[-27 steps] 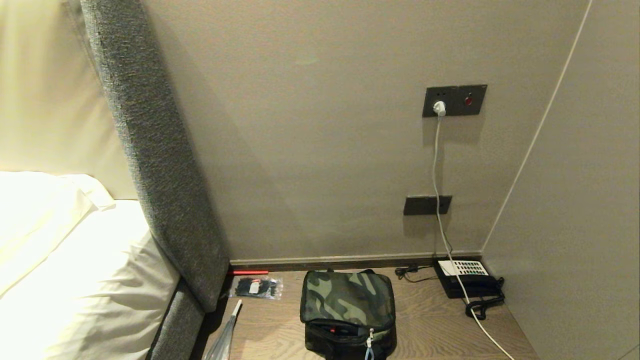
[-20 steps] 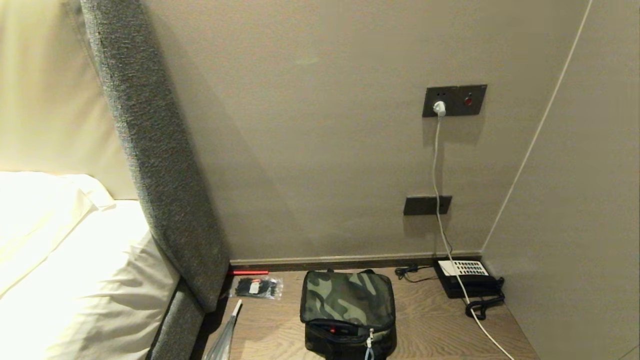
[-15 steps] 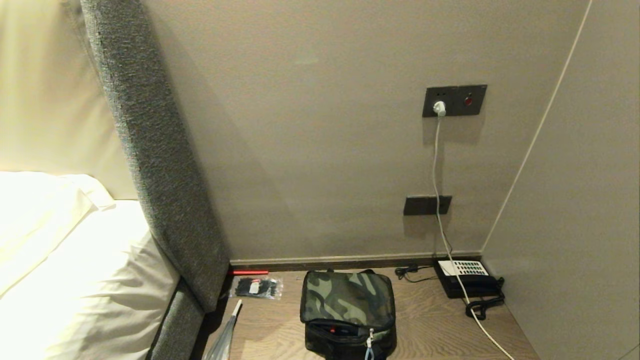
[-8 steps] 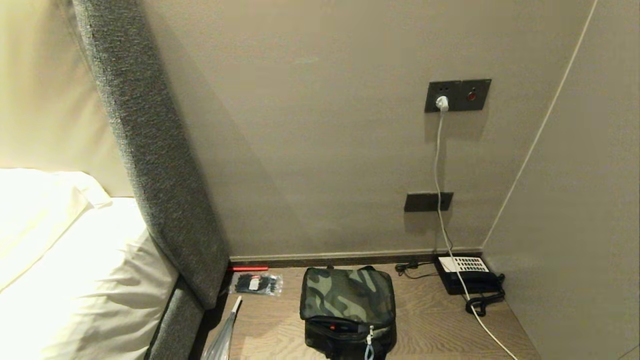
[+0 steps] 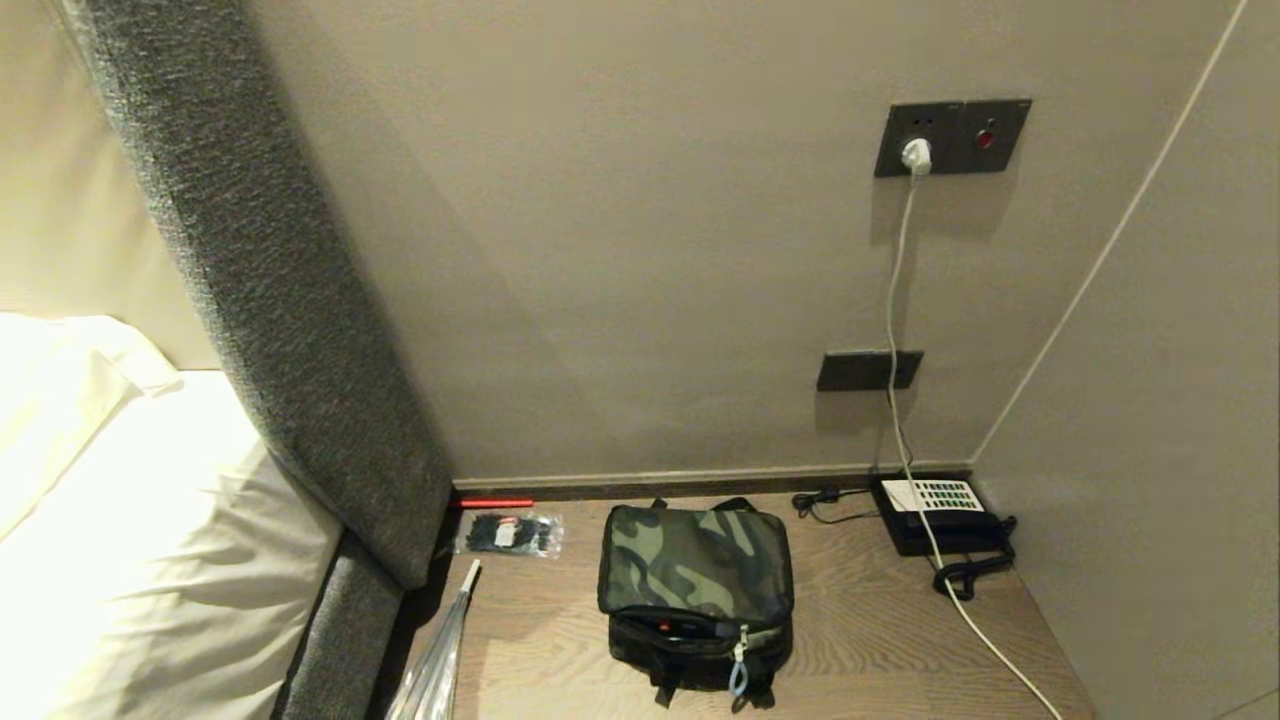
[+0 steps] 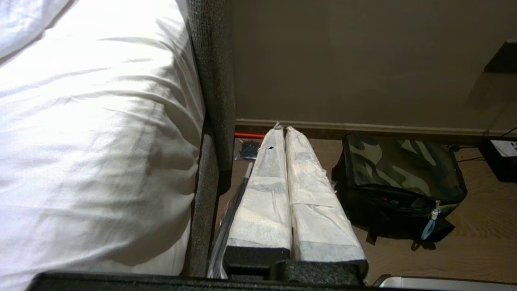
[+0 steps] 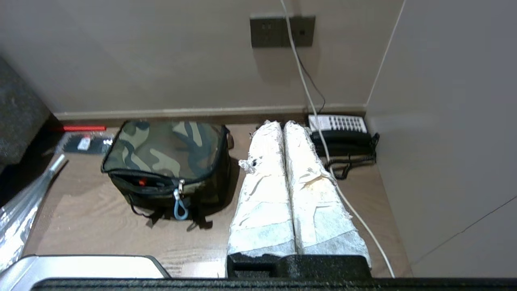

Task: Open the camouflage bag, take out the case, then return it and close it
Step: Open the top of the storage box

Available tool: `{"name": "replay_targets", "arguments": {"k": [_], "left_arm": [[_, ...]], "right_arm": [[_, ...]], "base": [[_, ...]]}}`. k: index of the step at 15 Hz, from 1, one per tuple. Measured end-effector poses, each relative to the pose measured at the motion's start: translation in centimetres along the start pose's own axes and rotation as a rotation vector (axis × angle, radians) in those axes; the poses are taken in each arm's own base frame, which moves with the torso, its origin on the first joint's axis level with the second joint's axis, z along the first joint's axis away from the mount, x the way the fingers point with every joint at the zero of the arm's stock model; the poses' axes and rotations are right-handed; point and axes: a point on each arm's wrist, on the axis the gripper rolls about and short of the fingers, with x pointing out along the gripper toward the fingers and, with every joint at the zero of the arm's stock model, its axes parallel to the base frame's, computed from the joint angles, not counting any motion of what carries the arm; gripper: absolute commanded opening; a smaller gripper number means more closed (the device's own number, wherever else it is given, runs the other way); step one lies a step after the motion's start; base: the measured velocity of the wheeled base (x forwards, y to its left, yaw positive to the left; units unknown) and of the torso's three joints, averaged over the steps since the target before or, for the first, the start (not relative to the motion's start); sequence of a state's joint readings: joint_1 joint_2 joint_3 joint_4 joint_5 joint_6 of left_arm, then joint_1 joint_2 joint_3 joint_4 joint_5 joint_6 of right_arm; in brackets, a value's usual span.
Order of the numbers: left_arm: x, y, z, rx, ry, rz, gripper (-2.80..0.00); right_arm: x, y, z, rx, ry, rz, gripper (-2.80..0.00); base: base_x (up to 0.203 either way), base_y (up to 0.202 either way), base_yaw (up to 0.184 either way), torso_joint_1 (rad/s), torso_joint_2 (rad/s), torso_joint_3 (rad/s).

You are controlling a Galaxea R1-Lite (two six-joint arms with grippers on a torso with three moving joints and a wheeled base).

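Note:
The camouflage bag [image 5: 695,585] sits on the wooden floor, lid down, with a blue zipper pull [image 5: 737,678] hanging at its front. A slit under the lid shows black and a bit of red; the case is hidden. In the left wrist view the bag [image 6: 404,169] lies to one side of my left gripper [image 6: 281,129], which is shut and empty, hanging above the floor by the bed. My right gripper [image 7: 281,124] is shut and empty too, between the bag [image 7: 165,155] and the telephone [image 7: 343,133]. Neither gripper shows in the head view.
A black telephone [image 5: 945,515] with a white keypad stands at the back right, its coiled cord and a white cable [image 5: 900,330] running from a wall socket. A clear packet of black items [image 5: 508,533] and a red stick [image 5: 495,503] lie back left. A grey headboard [image 5: 270,300] and bed [image 5: 130,560] border the left.
The whole head view has tilted downward: the wall sockets moved up in the picture and more of the floor in front of the bag shows. Nothing on the floor has moved.

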State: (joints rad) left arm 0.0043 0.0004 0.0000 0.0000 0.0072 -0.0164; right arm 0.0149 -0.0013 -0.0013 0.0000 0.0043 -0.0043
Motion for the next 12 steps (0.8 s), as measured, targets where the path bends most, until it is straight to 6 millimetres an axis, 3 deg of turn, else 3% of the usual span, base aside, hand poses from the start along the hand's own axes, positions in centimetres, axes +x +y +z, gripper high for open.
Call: {"name": "replay_targets", "arguments": {"k": [12], "left_arm": [[0.0,0.0,0.0,0.001,0.0,0.0,-2.8]], "right_arm": [[0.0,0.0,0.01,0.0,0.0,-0.001,-2.8]], "base": [[0.0,0.0,0.0,0.003,0.0,-0.2]]}}
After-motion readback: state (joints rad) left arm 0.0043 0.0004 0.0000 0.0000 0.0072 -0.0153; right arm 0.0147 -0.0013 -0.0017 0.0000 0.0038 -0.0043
